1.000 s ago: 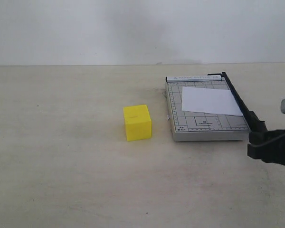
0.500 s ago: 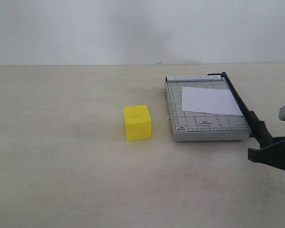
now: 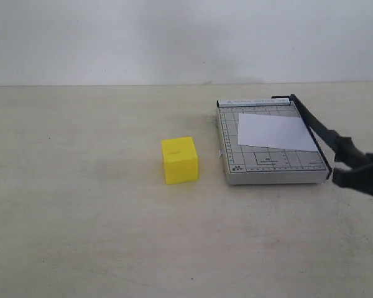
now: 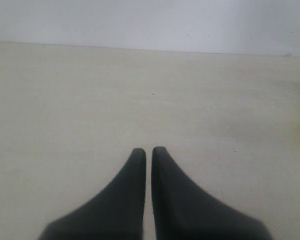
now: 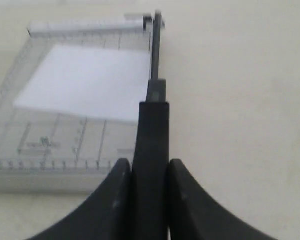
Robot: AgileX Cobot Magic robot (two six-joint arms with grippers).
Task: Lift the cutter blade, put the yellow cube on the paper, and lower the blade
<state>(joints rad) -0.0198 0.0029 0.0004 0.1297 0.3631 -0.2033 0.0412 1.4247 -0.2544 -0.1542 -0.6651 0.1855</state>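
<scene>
One cutter blade (image 3: 314,127), one yellow cube (image 3: 179,160), one paper (image 3: 275,131), two claws. Blade's thick handle end pinched in right claw (image 5: 149,167), by trimmer (image 3: 267,162) corner nearest table (image 3: 81,217) right edge. Blade long axis runs from that claw toward hinge (image 3: 292,98) near table's far edge, so lift should pivot there. Blade looks low, barely off trimmer. Paper flat on trimmer, just beside blade. Cube mid-table, off trimmer toward left edge, nearer left claw (image 4: 146,151), pressed together, empty
</scene>
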